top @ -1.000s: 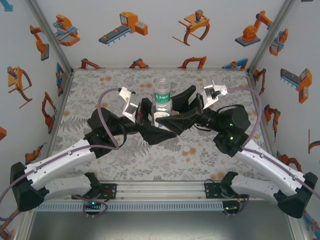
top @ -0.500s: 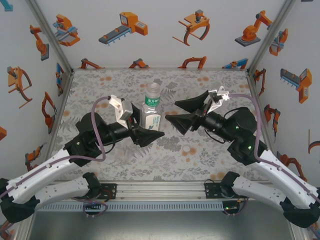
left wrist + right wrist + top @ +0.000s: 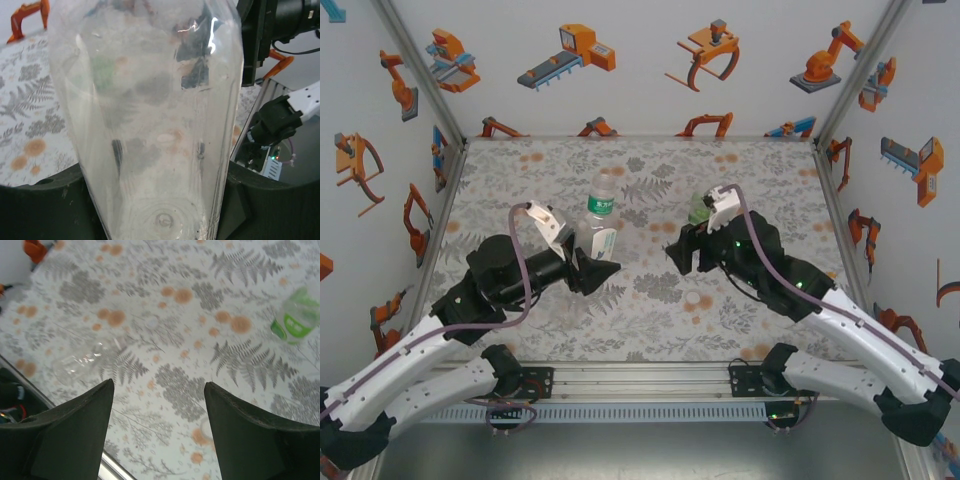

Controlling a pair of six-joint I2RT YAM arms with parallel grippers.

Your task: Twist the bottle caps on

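My left gripper (image 3: 596, 264) is shut on a clear bottle (image 3: 597, 226) with a bluish-green label band, held tilted above the table left of centre. In the left wrist view that bottle (image 3: 150, 125) stands between the black fingers (image 3: 40, 210), base at the bottom of the view. My right gripper (image 3: 682, 255) points down at the table, open and empty, apart from the held bottle. Between its fingertips (image 3: 159, 383) I see bare patterned cloth. A second clear bottle (image 3: 85, 362) lies on its side to the left. A green-labelled bottle (image 3: 295, 320) stands farther right. A small pale ring (image 3: 204, 428) by the right finger may be a bottle cap.
The green-tinted bottle (image 3: 698, 207) stands just behind my right wrist. The table (image 3: 520, 170) has a grey and orange leaf pattern, with walls close on three sides. A metal rail (image 3: 640, 378) runs along the near edge.
My left gripper has carried the bottle left and lower. My right gripper let go of the bottle's top, drew back to the right and swung down toward the table.
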